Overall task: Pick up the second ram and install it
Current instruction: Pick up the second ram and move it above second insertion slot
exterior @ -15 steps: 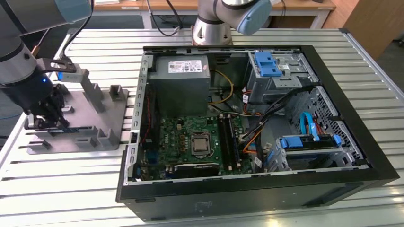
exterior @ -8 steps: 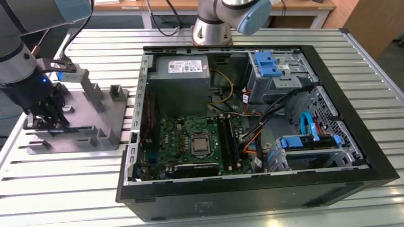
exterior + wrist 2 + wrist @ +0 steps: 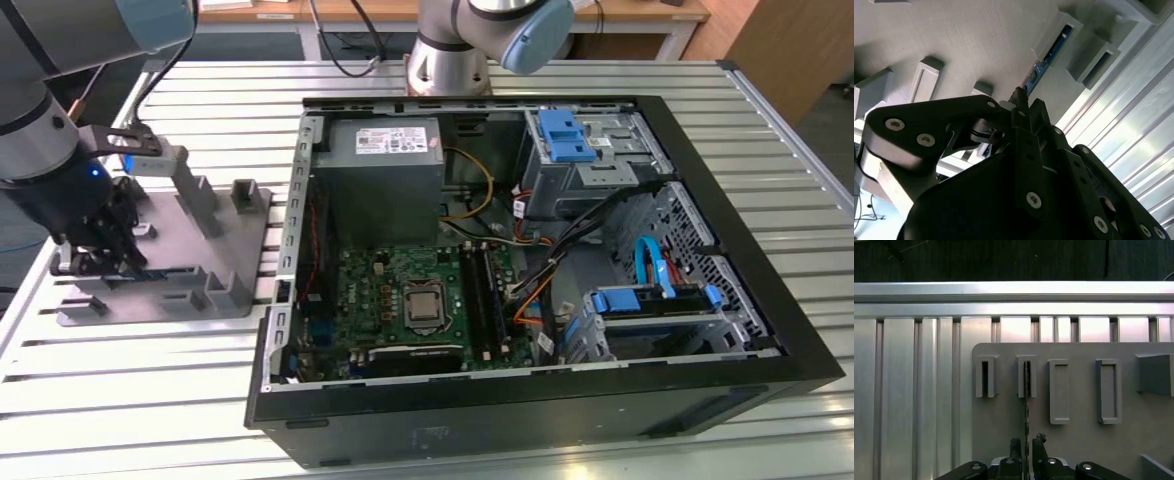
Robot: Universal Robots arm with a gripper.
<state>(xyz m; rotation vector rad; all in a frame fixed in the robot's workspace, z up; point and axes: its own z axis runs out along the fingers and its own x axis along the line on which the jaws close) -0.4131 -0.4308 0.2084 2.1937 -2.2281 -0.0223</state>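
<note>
The slatted desk (image 3: 200, 400) is taken up mostly by an open computer case (image 3: 534, 410), seen from the centre to the exterior view's right. At the exterior view's left a grey plate (image 3: 158, 250) is laid flat on the desk just beside the case, and the arm (image 3: 40, 140) is set over the plate's left part. The pincer (image 3: 1027, 445) is held low over the plate and spread narrowly. In the first wrist view a thin gap is seen on each side of the ram (image 3: 1026, 400), so nothing is judged to be pinched yet. The ram is stood on edge on the plate, with one end seated in a slotted post (image 3: 1027, 377). Its blue edge is seen in the second wrist view. Its long axis is run from that post straight in between the fingers (image 3: 1015, 446), parallel to their faces. The ram is thus placed directly within the pincer, square across its line of closing.
</note>
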